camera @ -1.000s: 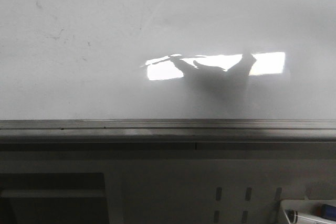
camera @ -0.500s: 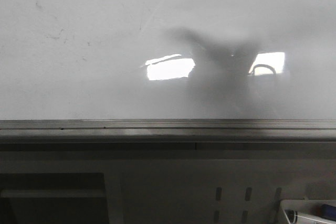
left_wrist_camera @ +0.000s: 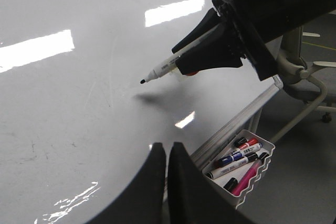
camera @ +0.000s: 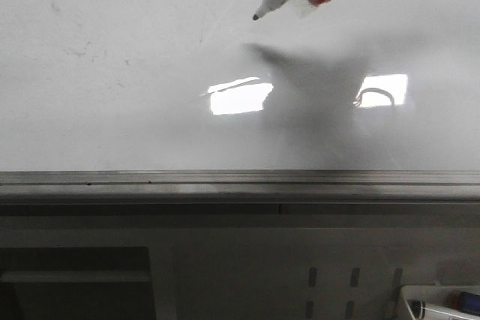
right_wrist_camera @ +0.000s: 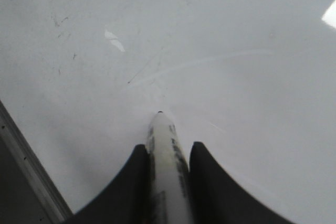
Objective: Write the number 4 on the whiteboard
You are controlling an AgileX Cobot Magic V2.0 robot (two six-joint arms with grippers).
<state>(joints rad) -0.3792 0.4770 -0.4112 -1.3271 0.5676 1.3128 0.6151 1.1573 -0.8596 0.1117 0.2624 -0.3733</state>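
Big shiny white whiteboard with a grey bottom rail, no number 4 on it yet.
The right claw squeezes a white black-tipped marker, tip just off the board, pointing down-left. The left claw is pinched shut, empty.

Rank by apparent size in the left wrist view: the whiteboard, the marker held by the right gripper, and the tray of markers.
1. whiteboard, fills most of the view.
2. tray of markers.
3. marker in the right gripper; near the tray's length but far thinner, and distances differ, so this is unsure.
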